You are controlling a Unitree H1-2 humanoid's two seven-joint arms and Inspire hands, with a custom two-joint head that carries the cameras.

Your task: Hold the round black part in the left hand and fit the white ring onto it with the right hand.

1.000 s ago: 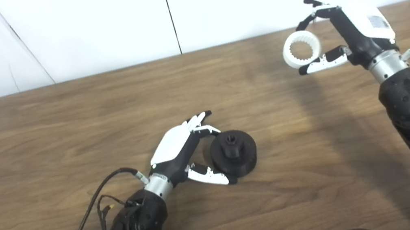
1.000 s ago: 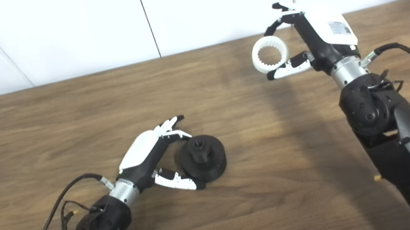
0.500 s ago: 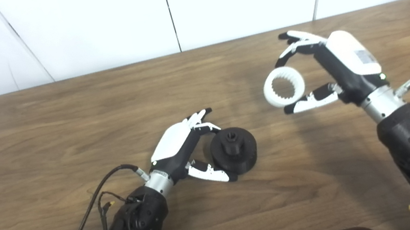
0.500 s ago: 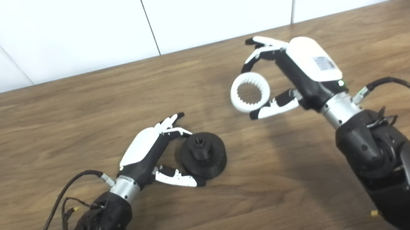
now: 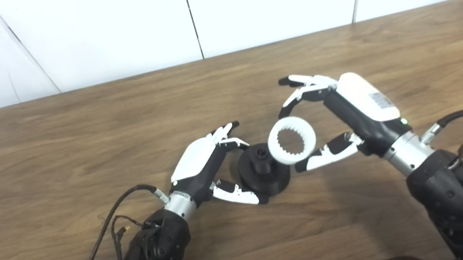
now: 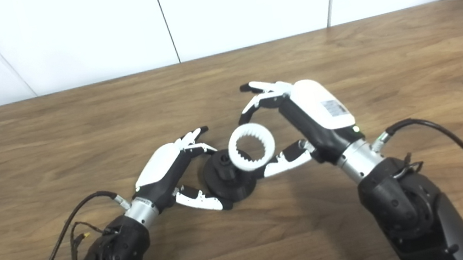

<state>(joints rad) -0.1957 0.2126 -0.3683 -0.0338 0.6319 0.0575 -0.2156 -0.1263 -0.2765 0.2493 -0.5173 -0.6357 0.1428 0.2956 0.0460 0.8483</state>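
Right hand has the white ring pinched between thumb below and fingers above, held off the counter and tipped so its toothed bore faces mostly toward the camera. It sits just beside and a bit above the black part, overlapping its right edge in both views, so I can't tell if they're touching. Left hand is curled around the left side of the black part, thumb along the near rim and fingers at the far rim, and the part looks like it's sitting flat on the counter rather than lifted. Whether that grip is actually tight, honestly can't say, but it looks like contact on both sides. So I'd call this the approach-to-fit step: ring in hand, part steadied, nothing mated yet. Next move probably needs the ring laid flat so its bore lines up with the raised hub on top of the part, centred over it, then lowered straight down. My guess is the teeth inside mean a little twist might be needed to seat it.
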